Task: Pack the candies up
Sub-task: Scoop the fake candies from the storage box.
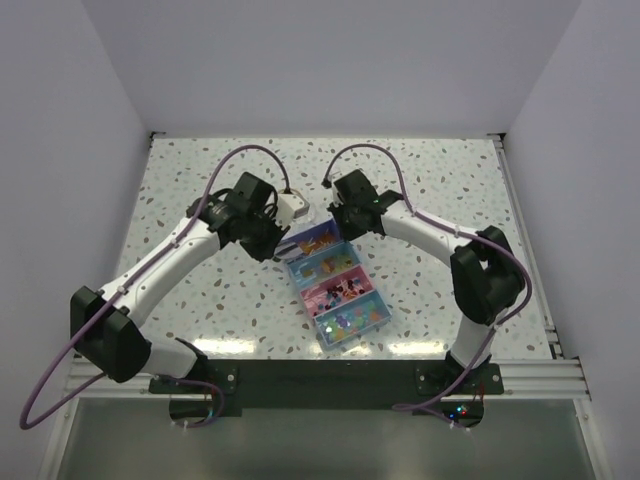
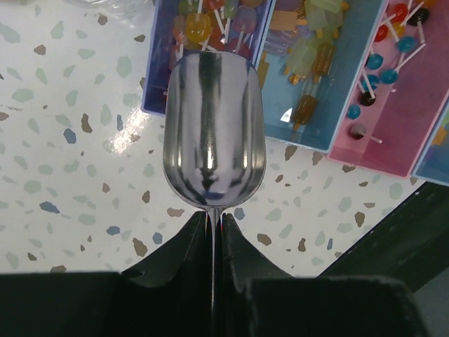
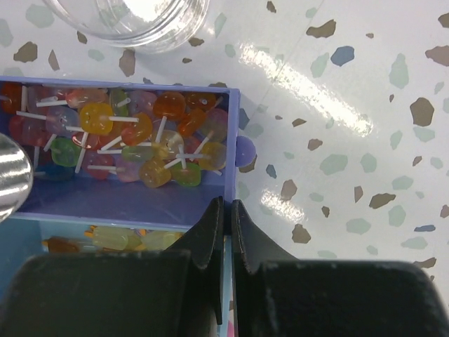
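Nearest, left wrist view: left gripper [image 2: 214,219] pinching the thin handle of a metal scoop [image 2: 212,133], fingers drawn close with only that stem between them. Scoop bowl bare and mirror-bright, far lip overlapping the near wall of the box [image 2: 150,84] at its purple end compartment. Bottom of the view blocked by the gripper's own body; lower right corner cut by a dark bar [image 2: 407,232], not identifiable. Past the lip, candies [image 2: 210,24] on tiny white sticks heaped in the purple compartment, more in the blue and pink ones alongside, all cropped by the top edge. Open speckled table [image 2: 70,140] left of the scoop.

Right wrist view: right gripper [image 3: 226,210] pressed shut, seemingly on the thin side wall of the box at the purple compartment's corner (wall line running straight into the slit between the fingers, contact itself hidden). Candies crowded into the far half of that compartment, near half bare. Sliver of the scoop at the left edge. Small rounded catch [image 3: 244,151] on the outer wall. Clear jar [image 3: 126,17] just beyond the far wall, mostly cut off by the top. Free table to the right.

From above: box slanted between both wrists, its far end partly hidden under them, candies too small to sort. Jar near that end, touching or apart impossible to tell. Wide speckled room on the far and right sides, out to the table's edges.
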Robot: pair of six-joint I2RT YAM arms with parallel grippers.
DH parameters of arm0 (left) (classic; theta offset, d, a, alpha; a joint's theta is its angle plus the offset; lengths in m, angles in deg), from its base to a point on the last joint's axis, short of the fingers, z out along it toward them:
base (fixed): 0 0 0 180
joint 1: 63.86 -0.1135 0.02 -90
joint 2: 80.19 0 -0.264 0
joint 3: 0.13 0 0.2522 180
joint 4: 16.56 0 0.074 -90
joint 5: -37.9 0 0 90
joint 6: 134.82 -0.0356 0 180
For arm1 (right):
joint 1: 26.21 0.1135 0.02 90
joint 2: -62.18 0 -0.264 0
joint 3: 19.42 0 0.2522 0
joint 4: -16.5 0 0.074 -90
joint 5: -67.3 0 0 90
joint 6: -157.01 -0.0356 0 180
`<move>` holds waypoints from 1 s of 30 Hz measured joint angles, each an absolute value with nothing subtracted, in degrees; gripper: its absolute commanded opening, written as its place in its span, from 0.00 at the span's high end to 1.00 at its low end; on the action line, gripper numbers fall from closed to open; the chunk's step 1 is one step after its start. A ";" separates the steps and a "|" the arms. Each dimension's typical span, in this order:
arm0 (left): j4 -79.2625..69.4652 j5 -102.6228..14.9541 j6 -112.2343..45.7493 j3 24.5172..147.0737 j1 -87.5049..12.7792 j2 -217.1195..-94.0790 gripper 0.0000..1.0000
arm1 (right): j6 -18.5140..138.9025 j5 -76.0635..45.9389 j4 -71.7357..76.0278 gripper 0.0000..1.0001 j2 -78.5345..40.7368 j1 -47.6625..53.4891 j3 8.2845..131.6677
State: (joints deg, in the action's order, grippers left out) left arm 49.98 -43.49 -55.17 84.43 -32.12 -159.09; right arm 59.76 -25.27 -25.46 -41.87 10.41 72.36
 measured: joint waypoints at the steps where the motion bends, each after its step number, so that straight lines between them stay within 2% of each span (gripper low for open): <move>1: 50.57 -43.93 -55.67 84.69 -32.03 -159.33 1.00 | 59.76 -25.40 -25.33 1.00 -41.43 10.56 71.73; 13: 56.67 -44.78 -63.11 92.63 -30.65 -161.34 1.00 | 60.13 -29.29 -24.55 1.00 -36.88 13.86 67.11; 30: 59.57 -49.22 -65.44 92.80 -27.24 -166.19 1.00 | 60.20 -29.21 -23.17 1.00 -36.82 13.86 66.20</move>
